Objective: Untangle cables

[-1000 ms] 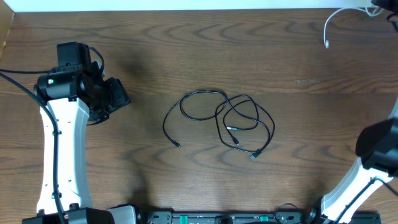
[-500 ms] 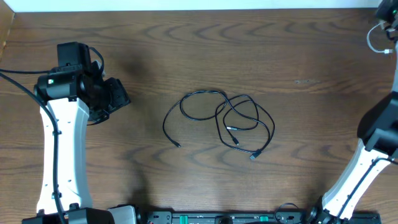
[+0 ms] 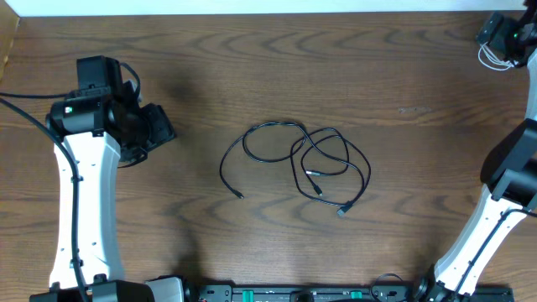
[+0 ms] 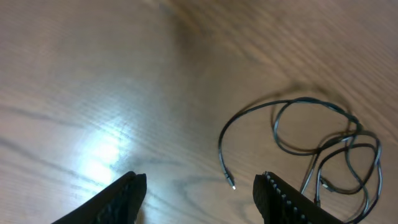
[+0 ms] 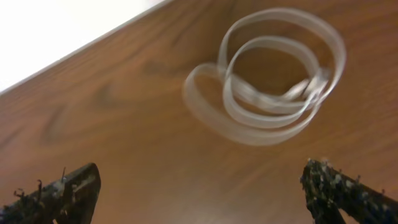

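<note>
The right gripper (image 5: 202,186) has swung to the far corner, jaws spread, thin white coiled cable (image 5: 292,96) apparently dropped.
A thin black looped cable (image 3: 304,149) sprawls crosswise mid-table, nearer the half-spread left gripper (image 4: 199,193).

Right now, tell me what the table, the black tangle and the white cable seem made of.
Table: wood or wood-look laminate, semi-gloss; grain lines show and a lamp glare reflects off it.
Black tangle: thin flexible cord, probably with a rubber or plastic jacket, matte; it lies in loose curves.
White cable: likely plastic-jacketed too, looped; too blurred to judge the finish.
</note>
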Motion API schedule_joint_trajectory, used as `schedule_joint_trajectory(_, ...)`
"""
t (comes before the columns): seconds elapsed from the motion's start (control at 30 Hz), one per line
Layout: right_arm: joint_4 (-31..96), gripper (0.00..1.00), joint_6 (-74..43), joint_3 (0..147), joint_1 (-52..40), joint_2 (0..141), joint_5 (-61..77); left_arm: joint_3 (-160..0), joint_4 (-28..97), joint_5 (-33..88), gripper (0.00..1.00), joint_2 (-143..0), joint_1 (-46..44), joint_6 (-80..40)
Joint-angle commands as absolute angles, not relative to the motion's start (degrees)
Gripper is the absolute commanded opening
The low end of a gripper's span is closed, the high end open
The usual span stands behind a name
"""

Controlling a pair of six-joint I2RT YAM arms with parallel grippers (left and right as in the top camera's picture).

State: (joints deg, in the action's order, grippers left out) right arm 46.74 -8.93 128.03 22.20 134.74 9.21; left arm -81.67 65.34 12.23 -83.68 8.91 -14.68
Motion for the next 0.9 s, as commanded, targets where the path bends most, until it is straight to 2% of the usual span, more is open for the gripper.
schedule_joint_trajectory(0.0,52.51,0.99,-8.67,128.46,20.64,126.21,19.79,-81.43,63.51,16.21,0.61,-83.92,6.22,-12.16)
schedule_joint_trajectory(0.2,63.83,0.99,-7.4,128.46,17.96,124.07,21.58,-81.17,58.7,17.52,0.61,-85.23,-1.93,-13.34)
schedule_joint_trajectory(0.3,67.61,0.99,-7.4,127.96,16.25,124.18,21.39,-81.17,56.71,17.56,0.61,-87.42,-6.79,-17.91)
schedule_joint_trajectory(0.53,69.58,0.99,-6.57,127.7,12.4,124.18,21.39,-81.17,48.58,17.56,0.61,-96.16,-18.74,-21.1)
schedule_joint_trajectory(0.77,72.1,0.99,-4.97,127.7,9.78,124.18,21.1,-81.17,36.21,17.52,0.62,-105.14,-25.65,-25.28)
schedule_joint_trajectory(0.8,72.29,0.99,-4.69,127.68,9.56,124.18,20.88,-81.17,34.22,17.5,0.62,-106.39,-26.35,-27.14)
schedule_joint_trajectory(0.87,73.1,0.99,-4.1,127.68,8.86,124.18,20.91,-81.17,29.87,17.02,0.7,-109.21,-27.75,-31.35)
